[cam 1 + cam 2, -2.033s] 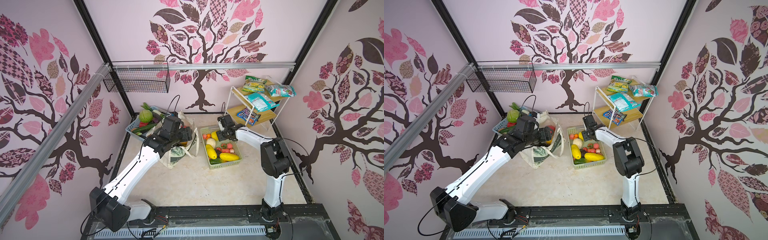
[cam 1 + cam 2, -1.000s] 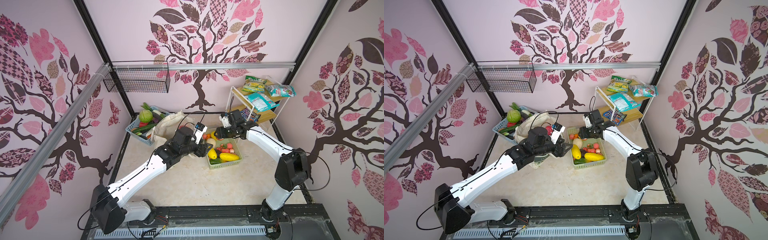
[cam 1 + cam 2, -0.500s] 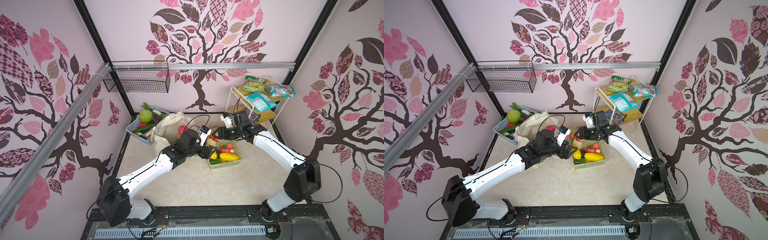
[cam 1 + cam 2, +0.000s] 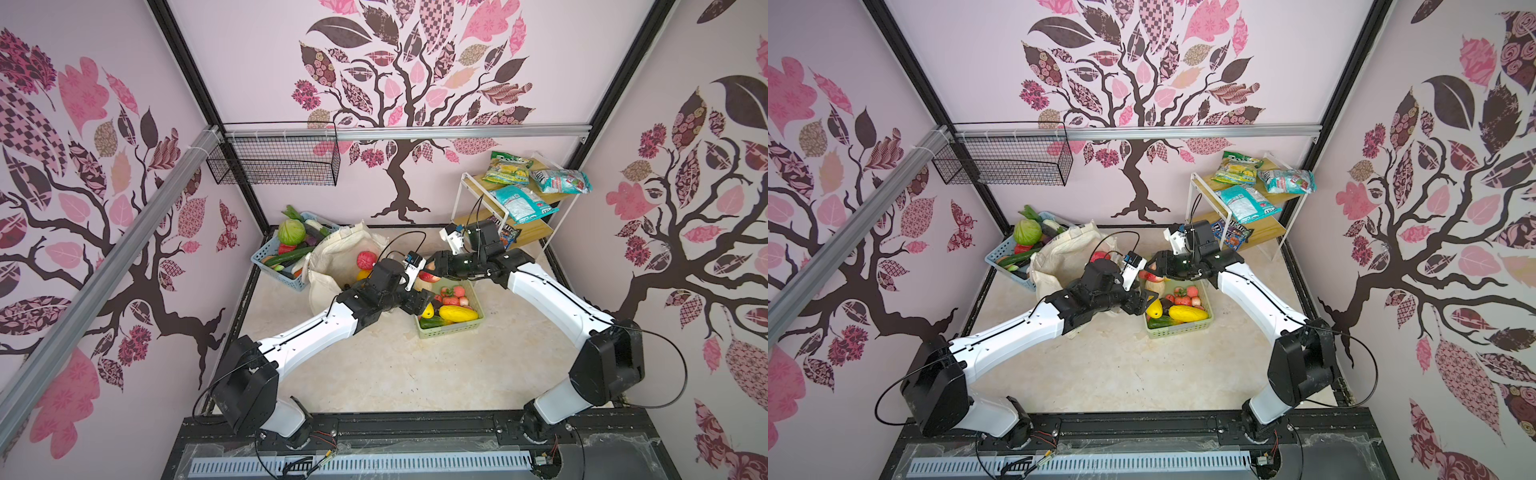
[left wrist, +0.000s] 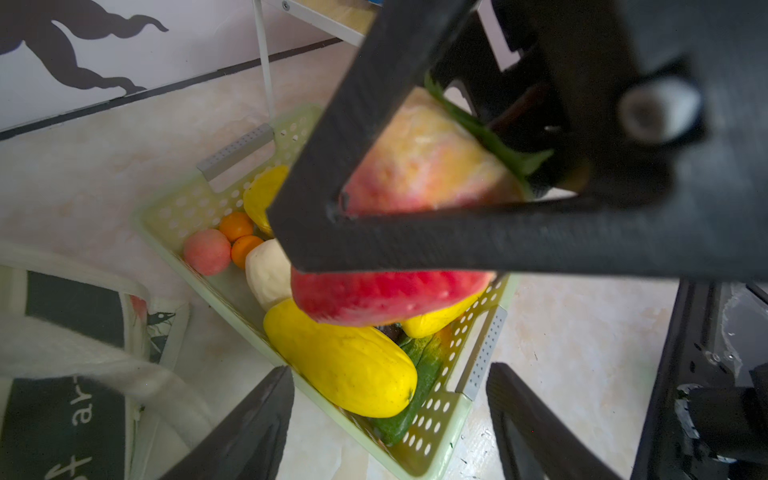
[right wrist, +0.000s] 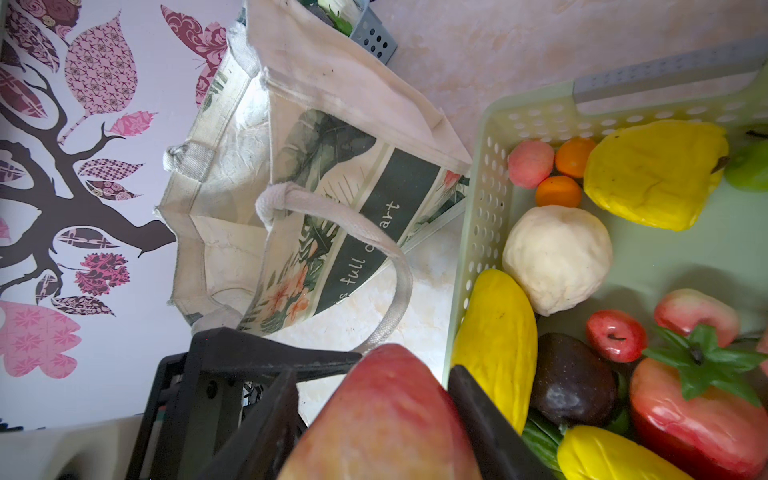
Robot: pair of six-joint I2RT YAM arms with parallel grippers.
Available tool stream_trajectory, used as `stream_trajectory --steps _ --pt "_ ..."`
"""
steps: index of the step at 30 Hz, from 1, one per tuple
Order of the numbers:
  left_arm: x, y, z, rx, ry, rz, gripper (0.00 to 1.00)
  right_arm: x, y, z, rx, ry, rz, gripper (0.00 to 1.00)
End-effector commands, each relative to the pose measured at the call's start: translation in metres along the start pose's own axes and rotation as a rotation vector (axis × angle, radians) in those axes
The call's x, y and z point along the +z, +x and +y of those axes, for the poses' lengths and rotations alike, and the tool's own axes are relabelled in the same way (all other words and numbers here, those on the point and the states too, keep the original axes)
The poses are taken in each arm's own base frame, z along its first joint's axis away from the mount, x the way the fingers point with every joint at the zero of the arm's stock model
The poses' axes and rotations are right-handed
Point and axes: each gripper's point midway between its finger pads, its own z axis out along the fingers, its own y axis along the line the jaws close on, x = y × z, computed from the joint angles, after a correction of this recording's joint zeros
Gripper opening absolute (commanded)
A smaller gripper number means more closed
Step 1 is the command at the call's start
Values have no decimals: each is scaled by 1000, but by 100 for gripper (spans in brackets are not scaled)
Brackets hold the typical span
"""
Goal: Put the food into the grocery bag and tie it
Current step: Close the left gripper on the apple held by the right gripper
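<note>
Left gripper [image 5: 390,419] has swung off the grocery bag [image 4: 345,259] to the green basket [image 4: 451,331]; fingers spread, empty. Right gripper [image 6: 370,378] pinches a red-yellow fruit [image 5: 415,166] above the basket. Bag at basket's 10 o'clock. You've one more piece bag-bound.

Cream leaf-printed grocery bag [image 6: 332,174], pale-green basket [image 6: 486,199], red-and-yellow fruit [image 5: 415,166], pink tree-patterned walls [image 4: 257,62]

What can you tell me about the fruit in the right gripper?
The fruit is big, red blending into yellow, with a green leaf at one end, and looks like smooth plastic. The right gripper clamps it from two sides. It hangs above the green basket's edge nearest the bag, seemingly touching nothing else.
</note>
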Motion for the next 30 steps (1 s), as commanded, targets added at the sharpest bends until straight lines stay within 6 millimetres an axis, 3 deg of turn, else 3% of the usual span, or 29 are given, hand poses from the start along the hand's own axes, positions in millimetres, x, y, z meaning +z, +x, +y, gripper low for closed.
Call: stream_trajectory --steps 1,10,23,30 --pt "-1 -33 0 46 -24 -91 77 -15 1 12 3 -29 -17 58" --pt "2 -38 -19 115 83 -114 78 -18 3 15 25 -39 -17 57" --pt "11 -51 -17 133 72 -176 79 -24 16 17 61 -49 13 57" --pt "6 -52 -32 152 157 -204 79 -21 15 17 86 -61 9 58"
